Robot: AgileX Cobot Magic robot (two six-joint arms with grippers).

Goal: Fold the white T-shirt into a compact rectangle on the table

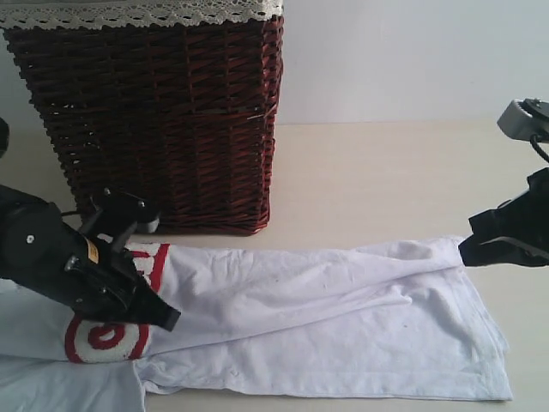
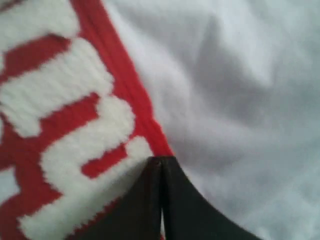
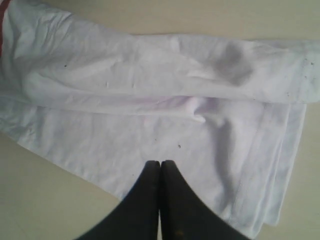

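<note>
Shirt (image 1: 326, 318) lies folded in a long band across the near table (image 1: 386, 172), its left end running out of frame, its hem stopping short of the right edge; bare table opens behind it, right of the basket (image 1: 171, 120); left claw (image 1: 170, 319), clenched empty, points down onto the cloth beside the red lettering (image 1: 107, 336); right claw (image 1: 463, 251), clenched empty, hovers well above the table, clear of the cloth; only the wrist views show both jaws pressed together.

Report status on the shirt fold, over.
Both jaws shut, nothing visibly held. Soft white cotton T-shirt folded lengthwise, not yet compact, on pale beige table. Dark wicker basket behind, clear.
</note>
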